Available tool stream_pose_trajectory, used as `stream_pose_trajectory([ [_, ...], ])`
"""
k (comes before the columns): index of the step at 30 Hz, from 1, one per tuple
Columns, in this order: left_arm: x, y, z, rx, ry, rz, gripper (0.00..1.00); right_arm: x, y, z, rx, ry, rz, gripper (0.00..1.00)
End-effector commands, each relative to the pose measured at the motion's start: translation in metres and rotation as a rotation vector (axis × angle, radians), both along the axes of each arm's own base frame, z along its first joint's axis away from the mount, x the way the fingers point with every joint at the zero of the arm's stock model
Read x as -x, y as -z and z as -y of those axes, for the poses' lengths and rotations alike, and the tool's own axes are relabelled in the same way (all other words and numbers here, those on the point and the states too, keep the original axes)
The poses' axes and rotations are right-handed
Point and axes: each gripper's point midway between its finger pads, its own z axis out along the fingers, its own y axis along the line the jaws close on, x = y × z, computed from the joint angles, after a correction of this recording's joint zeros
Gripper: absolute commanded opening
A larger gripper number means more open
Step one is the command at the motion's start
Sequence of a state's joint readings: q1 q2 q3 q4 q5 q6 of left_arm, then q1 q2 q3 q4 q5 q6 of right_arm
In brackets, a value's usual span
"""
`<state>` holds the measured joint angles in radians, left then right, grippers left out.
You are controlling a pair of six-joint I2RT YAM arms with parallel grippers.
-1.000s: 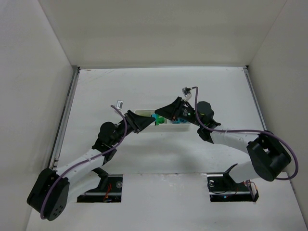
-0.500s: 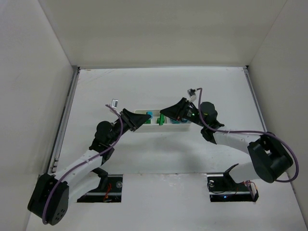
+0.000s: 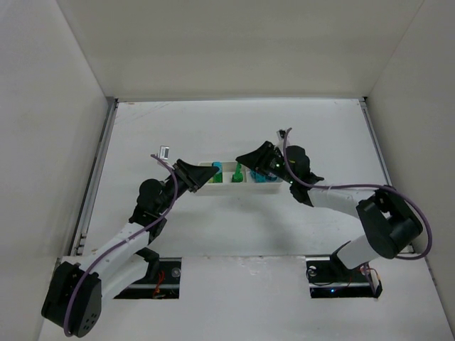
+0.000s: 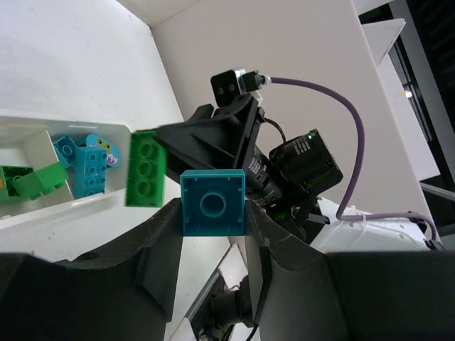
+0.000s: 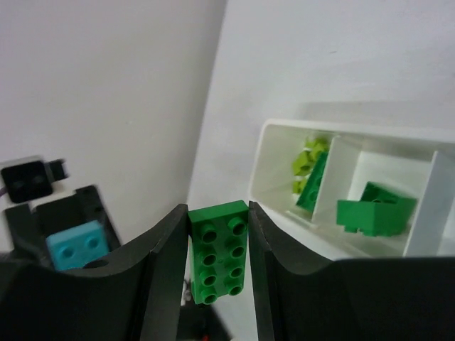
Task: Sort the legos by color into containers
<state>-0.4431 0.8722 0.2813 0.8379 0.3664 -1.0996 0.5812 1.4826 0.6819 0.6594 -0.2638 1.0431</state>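
My left gripper is shut on a cyan brick, held above the left end of the white three-compartment tray. My right gripper is shut on a dark green two-by-four brick over the tray's middle. The two held bricks are apart. In the right wrist view the tray holds yellow-green cubes in one end compartment and dark green bricks in the middle. Cyan bricks lie in the other end compartment.
White walls enclose the table on three sides. Each gripper shows in the other's wrist view, close by: the right one and the left one. Both arm bases sit at the near table edge.
A second ago the cyan and green bricks were together between the two grippers. The grippers have pulled apart, each keeping one brick; the left has drawn back to the left.
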Motion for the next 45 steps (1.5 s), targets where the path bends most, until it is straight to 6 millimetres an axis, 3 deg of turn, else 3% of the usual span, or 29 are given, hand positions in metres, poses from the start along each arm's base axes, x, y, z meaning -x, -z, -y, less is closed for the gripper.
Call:
stream_pose_trajectory([
  [1,0.001,-0.007,-0.002,-0.001,-0.002,0.056,0.2,-0.029,-0.006,-0.009,0.097,0.116,0.075,0.35],
  [9,0.001,0.001,-0.009,-0.022,-0.02,0.06,0.21,-0.066,0.018,-0.012,0.236,0.319,0.075,0.35],
  [18,-0.003,0.009,-0.016,-0.027,-0.04,0.042,0.21,-0.068,0.037,-0.015,0.407,0.403,0.121,0.37],
  [29,-0.004,0.012,-0.015,-0.033,-0.039,0.036,0.22,-0.059,0.054,-0.022,0.498,0.412,0.15,0.41],
  [38,-0.005,0.011,-0.016,-0.034,-0.044,0.036,0.22,-0.054,0.053,-0.027,0.491,0.389,0.151,0.47],
  [45,-0.005,0.009,-0.016,-0.03,-0.047,0.039,0.22,-0.047,0.027,-0.019,0.445,0.399,0.171,0.51],
])
